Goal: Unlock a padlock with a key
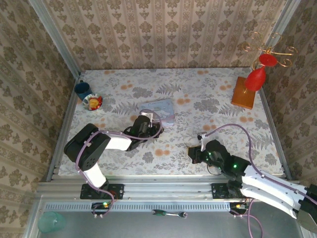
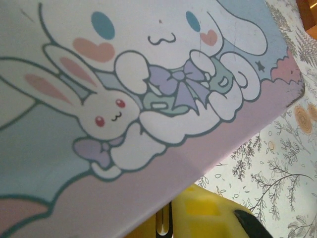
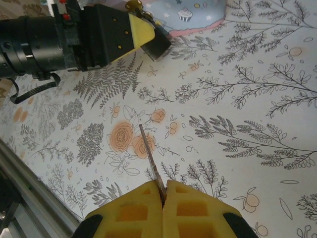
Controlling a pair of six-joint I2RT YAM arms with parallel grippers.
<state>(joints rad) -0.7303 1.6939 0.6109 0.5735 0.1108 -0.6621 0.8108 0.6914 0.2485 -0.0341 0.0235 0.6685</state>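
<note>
My right gripper (image 3: pixel 164 191) is shut on the key (image 3: pixel 148 153). Its thin metal blade sticks out forward over the flowered tablecloth. From above, this gripper (image 1: pixel 196 151) sits near the table's front right of centre. My left gripper (image 1: pixel 147 118) is at the near edge of the pastel tin (image 1: pixel 161 110). In the left wrist view, its yellow fingers (image 2: pixel 213 215) are closed on a thin metal loop, the padlock's shackle (image 2: pixel 163 223), just under the tin's (image 2: pixel 148 99) edge. In the right wrist view, the padlock's dark body (image 3: pixel 156 44) pokes out past the left gripper's yellow fingertip (image 3: pixel 139 29).
At the back left stand a blue cup (image 1: pixel 82 90) and a small plate of food (image 1: pixel 93 102). A wooden base with red ornaments on a wire stand (image 1: pixel 243 92) is at the back right. The metal rail (image 1: pixel 163 188) runs along the front edge.
</note>
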